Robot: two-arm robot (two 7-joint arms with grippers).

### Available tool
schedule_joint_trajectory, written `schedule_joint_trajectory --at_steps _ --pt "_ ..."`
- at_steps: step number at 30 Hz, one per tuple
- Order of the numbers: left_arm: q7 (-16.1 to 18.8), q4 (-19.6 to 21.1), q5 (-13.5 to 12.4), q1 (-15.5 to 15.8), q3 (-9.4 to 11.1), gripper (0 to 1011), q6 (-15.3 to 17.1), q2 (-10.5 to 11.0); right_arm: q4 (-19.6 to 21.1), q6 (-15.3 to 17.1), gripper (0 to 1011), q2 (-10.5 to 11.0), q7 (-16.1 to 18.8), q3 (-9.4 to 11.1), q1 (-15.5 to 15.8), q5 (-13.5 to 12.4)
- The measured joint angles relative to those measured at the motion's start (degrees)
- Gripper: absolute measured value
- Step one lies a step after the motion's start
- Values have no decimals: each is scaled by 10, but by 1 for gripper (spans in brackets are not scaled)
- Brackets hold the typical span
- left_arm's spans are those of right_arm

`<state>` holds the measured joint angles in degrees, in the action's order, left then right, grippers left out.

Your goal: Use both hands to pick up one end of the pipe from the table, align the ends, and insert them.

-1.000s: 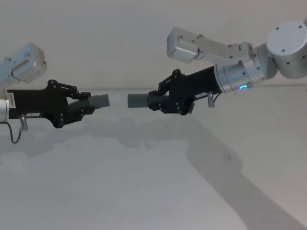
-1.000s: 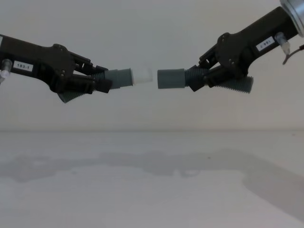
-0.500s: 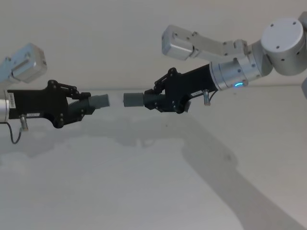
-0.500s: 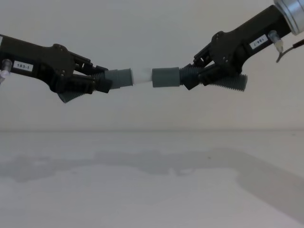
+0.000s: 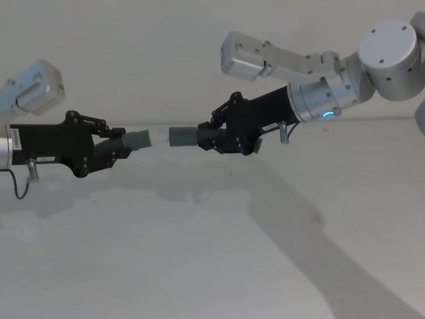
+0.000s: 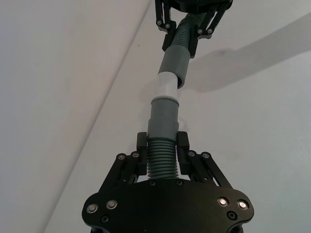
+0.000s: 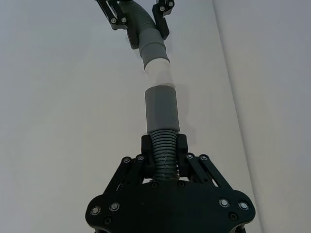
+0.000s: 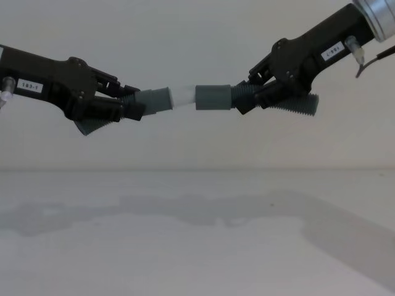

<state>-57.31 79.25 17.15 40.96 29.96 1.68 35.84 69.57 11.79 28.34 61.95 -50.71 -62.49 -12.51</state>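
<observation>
Both pipe pieces hang above the white table. My left gripper is shut on the corrugated part of one piece, whose grey cuff and white tip point right. My right gripper is shut on the other piece, with its socket cuff pointing left. The white tip reaches the socket's mouth, and the two pieces sit at a slight angle to each other. In the left wrist view the tip meets the socket. In the right wrist view the socket meets the tip too.
The table beneath carries only the arms' shadows. A plain pale wall stands behind. The right arm's silver links reach in from the upper right.
My right gripper has moved left with the socket piece, closing the gap until the socket's mouth reaches the white tip. The left gripper has stayed in place.
</observation>
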Motion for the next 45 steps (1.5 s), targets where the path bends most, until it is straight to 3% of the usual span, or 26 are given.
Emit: schedule_joint_trajectory --at_steps 45 --pt "0 0 0 0 0 323 0 0 -14 13 258 3 5 -24 -22 -14"
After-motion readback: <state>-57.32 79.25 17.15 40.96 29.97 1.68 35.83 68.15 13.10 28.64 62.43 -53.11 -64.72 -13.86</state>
